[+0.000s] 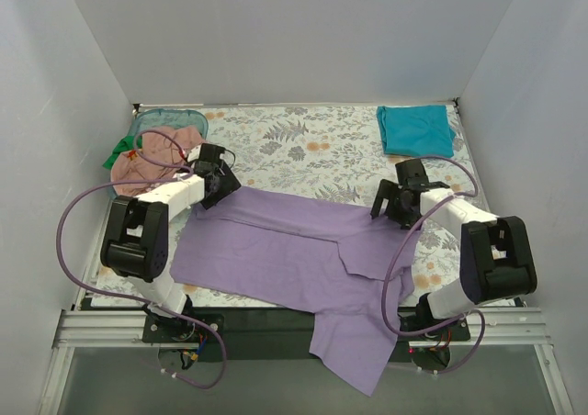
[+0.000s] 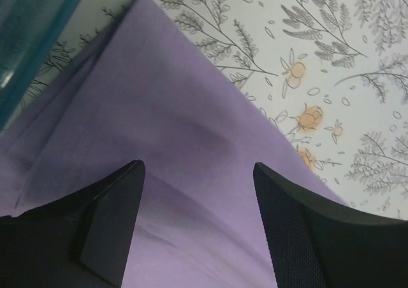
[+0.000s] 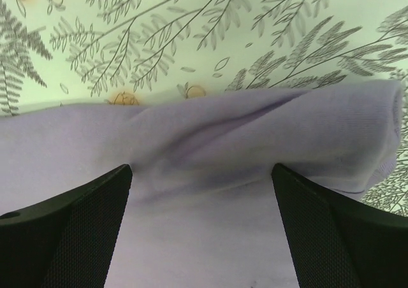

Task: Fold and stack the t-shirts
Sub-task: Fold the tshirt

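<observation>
The lavender-purple t-shirt [image 1: 294,250] lies spread across the middle of the table, one part hanging over the front edge. My left gripper [image 1: 213,178] is open over the shirt's far left corner [image 2: 159,109], its fingers [image 2: 115,211] straddling the cloth. My right gripper [image 1: 393,204] is open at the shirt's far right edge, over a bunched fold [image 3: 255,141]; its fingers [image 3: 83,224] hold nothing. A folded teal t-shirt [image 1: 415,128] lies at the back right. A salmon-pink t-shirt [image 1: 163,149] and a green one [image 1: 118,155] lie bunched at the back left.
A blue-green plastic basket [image 1: 170,118] stands at the back left corner, its wall close to my left gripper in the left wrist view [image 2: 32,27]. The floral tablecloth [image 1: 303,144] covers the table. White walls close in on three sides.
</observation>
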